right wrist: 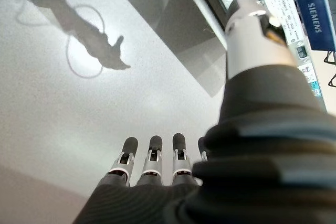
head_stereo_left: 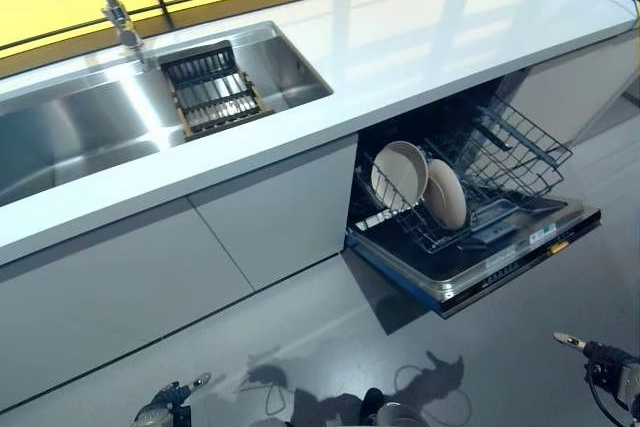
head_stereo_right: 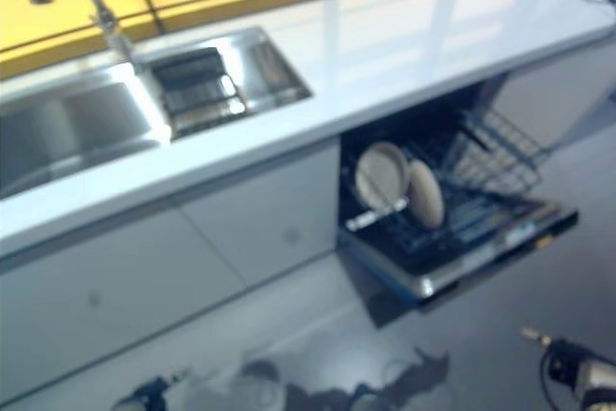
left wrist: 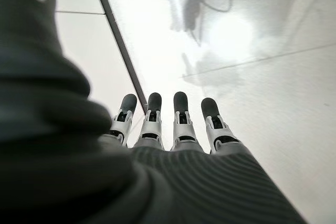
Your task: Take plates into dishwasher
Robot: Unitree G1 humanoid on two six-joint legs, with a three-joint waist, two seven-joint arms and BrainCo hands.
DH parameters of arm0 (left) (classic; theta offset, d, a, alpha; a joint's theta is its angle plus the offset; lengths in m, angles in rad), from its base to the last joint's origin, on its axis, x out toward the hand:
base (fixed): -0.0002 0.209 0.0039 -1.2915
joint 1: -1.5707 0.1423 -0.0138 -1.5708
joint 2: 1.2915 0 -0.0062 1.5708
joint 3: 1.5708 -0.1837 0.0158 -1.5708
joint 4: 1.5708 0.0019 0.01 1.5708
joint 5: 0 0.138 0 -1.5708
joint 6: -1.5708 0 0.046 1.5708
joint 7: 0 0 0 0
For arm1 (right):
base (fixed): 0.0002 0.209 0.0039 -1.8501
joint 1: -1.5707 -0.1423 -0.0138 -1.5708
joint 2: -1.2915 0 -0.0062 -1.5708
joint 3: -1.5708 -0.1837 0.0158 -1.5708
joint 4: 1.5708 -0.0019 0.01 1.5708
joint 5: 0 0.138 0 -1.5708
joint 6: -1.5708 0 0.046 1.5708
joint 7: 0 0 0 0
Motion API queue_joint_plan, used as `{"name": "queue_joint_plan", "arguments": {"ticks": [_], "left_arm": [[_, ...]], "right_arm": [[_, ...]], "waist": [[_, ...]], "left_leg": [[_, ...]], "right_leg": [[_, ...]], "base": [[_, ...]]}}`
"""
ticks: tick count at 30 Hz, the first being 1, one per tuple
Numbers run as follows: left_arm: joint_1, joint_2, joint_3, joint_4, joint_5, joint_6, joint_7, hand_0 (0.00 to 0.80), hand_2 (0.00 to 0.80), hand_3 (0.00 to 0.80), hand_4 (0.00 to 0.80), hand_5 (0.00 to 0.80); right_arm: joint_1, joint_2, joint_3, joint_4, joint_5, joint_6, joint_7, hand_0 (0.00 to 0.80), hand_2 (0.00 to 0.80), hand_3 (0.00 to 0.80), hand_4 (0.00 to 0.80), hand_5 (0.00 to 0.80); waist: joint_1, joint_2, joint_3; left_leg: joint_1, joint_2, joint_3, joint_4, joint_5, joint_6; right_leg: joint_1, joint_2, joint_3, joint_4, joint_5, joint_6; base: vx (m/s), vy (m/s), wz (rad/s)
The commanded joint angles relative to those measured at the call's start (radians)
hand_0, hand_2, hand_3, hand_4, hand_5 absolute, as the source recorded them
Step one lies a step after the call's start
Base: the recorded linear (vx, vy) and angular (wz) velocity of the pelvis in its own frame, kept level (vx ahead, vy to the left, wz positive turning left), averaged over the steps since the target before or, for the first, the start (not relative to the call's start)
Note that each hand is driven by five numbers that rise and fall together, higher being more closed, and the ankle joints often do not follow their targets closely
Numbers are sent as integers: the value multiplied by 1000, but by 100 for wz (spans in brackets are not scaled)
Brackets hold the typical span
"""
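Beige plates (head_stereo_left: 400, 173) (head_stereo_left: 446, 193) stand upright in dishwasher rack (head_stereo_left: 520, 162), centre right of frame; left hand (left wrist: 168, 129) and right hand (right wrist: 152, 163) at bottom edge, fingers straight, empty.

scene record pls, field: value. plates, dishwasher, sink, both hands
plates: two plates upright side by side in the lower rack
dishwasher: door folded down, lower rack pulled out
sink: drain rack inside the basin, no plates visible
left hand: hanging low over the floor, fingers straight, empty
right hand: low near the dishwasher door, fingers straight, empty
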Motion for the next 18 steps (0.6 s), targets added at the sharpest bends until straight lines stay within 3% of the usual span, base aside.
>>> {"name": "queue_joint_plan", "arguments": {"ticks": [1,3,4,5,7,8,10,12,13,15,18], "left_arm": [[-2,21,-13,23,52,-27,11,0,0,0,0,0],[6,28,-22,27,52,-21,7,0,0,0,0,0],[12,32,-21,31,66,-22,-1,0,0,0,0,0],[14,36,-20,34,65,-20,-2,0,0,0,0,0],[15,53,-1,43,23,-18,-4,0,0,0,0,0],[14,56,2,43,18,-17,-6,0,0,0,0,0],[14,66,8,30,4,1,2,0,0,0,0,0],[-11,83,1,29,-22,35,14,0,0,0,0,0],[-18,87,-1,30,-31,42,21,0,0,0,0,0],[-13,85,10,25,-57,51,45,0,0,0,0,0],[-9,85,34,-1,-120,53,49,0,0,0,0,0]], "right_arm": [[-54,-31,5,29,13,-38,-26,0,0,0,0,0],[-59,-35,7,39,6,-51,-7,0,0,0,0,0],[-58,-34,6,34,-4,-54,-8,0,0,0,0,0],[-55,-31,8,29,-8,-53,-8,0,0,0,0,0],[-52,-29,10,22,-10,-48,-10,0,0,0,0,0],[-53,-29,9,23,-7,-49,-14,0,0,0,0,0],[-62,-13,-2,59,9,-63,-23,0,0,0,0,0],[-69,9,-19,86,5,-83,-44,0,0,0,0,0],[-78,17,-17,89,29,-80,-51,0,0,0,0,0],[-97,34,-18,92,62,-80,-73,0,0,0,0,0],[-96,69,-19,60,142,-72,-111,0,0,0,0,0]], "waist": [[31,-16,13],[37,-16,19],[37,-11,24],[36,-9,27],[43,-11,39],[46,-13,42],[57,-28,55],[53,-43,57],[55,-48,59],[72,-52,62],[75,-47,93]], "left_leg": [[58,-73,-49,-40,-39,7],[44,-91,-68,-57,-26,23],[40,-94,-66,-60,-25,38],[37,-94,-67,-59,-24,46],[27,-77,-51,-41,-28,51],[25,-75,-47,-36,-31,51],[-4,-35,-30,30,-33,56],[-50,43,-42,140,-65,33],[-76,70,-48,179,-69,22],[-107,133,-17,251,-91,2],[-152,172,-38,273,-39,-23]], "right_leg": [[-24,100,38,2,15,52],[-50,108,26,61,20,56],[-91,89,15,168,31,69],[-118,67,17,230,42,83],[-135,-31,44,264,75,112],[-135,-44,51,264,81,116],[-106,-135,117,169,151,110],[-73,-257,237,5,240,136],[-76,-275,256,-6,245,140],[-52,-251,202,16,173,156],[-65,-213,206,74,121,138]], "base": [[-147,60,16],[-134,82,1],[-143,93,-20],[-134,42,-40],[-99,-62,-31],[-45,-164,-4],[-107,-381,7],[-78,-709,-1],[-72,-659,9],[-58,-427,12],[-124,-276,8]]}}
